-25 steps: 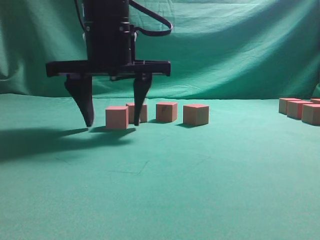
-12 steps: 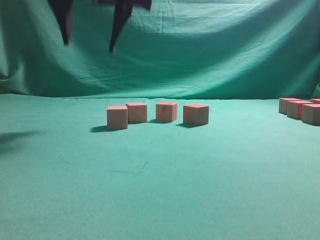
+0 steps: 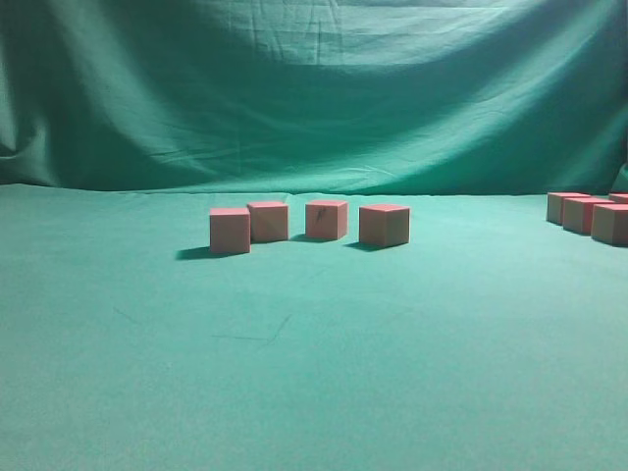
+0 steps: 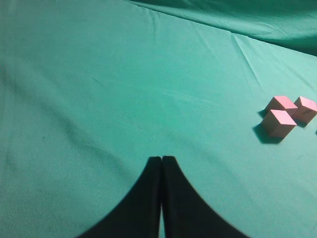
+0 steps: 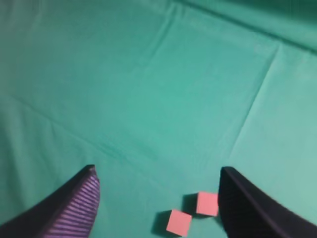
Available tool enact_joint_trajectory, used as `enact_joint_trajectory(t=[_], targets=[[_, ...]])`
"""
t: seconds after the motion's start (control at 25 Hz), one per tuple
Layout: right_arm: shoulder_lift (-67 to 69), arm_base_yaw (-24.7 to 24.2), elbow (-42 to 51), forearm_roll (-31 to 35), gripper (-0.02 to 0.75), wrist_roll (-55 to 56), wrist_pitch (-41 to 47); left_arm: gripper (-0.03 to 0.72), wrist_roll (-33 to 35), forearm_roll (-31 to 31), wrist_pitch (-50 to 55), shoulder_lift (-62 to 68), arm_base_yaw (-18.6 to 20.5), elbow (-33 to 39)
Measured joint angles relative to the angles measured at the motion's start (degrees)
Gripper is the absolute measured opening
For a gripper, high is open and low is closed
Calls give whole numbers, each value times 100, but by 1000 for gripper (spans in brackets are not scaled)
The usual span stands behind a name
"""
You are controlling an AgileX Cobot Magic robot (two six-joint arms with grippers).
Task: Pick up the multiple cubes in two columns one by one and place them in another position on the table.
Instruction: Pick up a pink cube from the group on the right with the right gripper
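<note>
The table was a broad flat surface under green cloth, faintly creased, with a draped and folded green curtain behind it. The cubes were small sharp-edged wooden blocks, tan-pink on the sides and red-pink on top. In the exterior view four sat in a loose row at mid-frame: the leftmost cube nearest the camera, a second cube just behind it, a third cube and a fourth cube to its right. A further cluster of cubes lay at the right edge, partly cut off. No arm appeared in that view.

The left wrist view showed the left gripper at the bottom centre, its dark smooth fingers pressed together with nothing between them, and three cubes bunched at the right edge. The right wrist view showed the right gripper spread wide and empty, one finger ribbed and purplish, with two cubes on the cloth low between the fingers.
</note>
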Motion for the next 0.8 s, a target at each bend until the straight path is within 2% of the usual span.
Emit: enact_joint_trajectory(t=[0.2, 0.36, 0.44, 0.56, 0.8], targets=[[-1001, 0, 558, -558, 517, -119, 15, 0, 0, 0, 0, 0, 0, 0], [-1864, -12, 1815, -1355, 517, 70, 15, 0, 0, 0, 0, 0, 0, 0], [-2221, -128, 2539, -1532, 517, 283, 15, 0, 0, 0, 0, 0, 0, 0], [-2705, -545, 3451, -1591, 517, 577, 15, 0, 0, 0, 0, 0, 0, 0], [-3329, -1741, 4874, -1570, 517, 858, 2, 0, 0, 0, 0, 0, 0, 0]])
